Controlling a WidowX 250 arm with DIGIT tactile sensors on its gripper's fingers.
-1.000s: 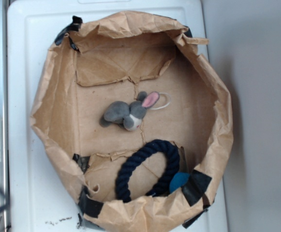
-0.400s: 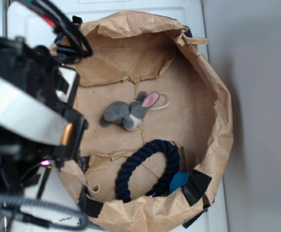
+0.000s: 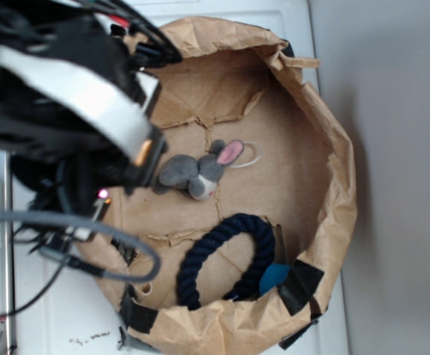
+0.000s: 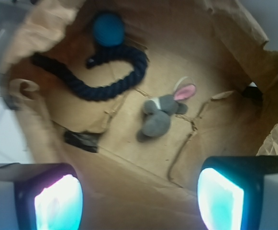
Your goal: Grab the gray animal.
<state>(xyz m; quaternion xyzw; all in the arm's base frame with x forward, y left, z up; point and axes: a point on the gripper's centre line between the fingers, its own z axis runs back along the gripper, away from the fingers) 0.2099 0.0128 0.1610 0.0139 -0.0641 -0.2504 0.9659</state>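
Gray plush bunny (image 3: 192, 172): lying on brown paper bag (image 3: 296, 170) floor, pink ear up.
Navy rope ring (image 3: 222, 255): near bunny, apart.
Gripper (image 4: 139, 199): fingers (image 4: 57, 203) spread wide, empty, above bag.

The gray animal (image 3: 194, 172) (image 4: 162, 113) is soft matt plush with a pink cloth ear. The bag (image 3: 326, 148) (image 4: 215, 52) is creased, rough brown paper, patched with black tape (image 3: 297, 287). At 6 o'clock lies a twisted navy rope (image 3: 226, 255) (image 4: 105, 81). The gripper (image 4: 139, 201) fingers (image 4: 222, 196) look glossy plastic.
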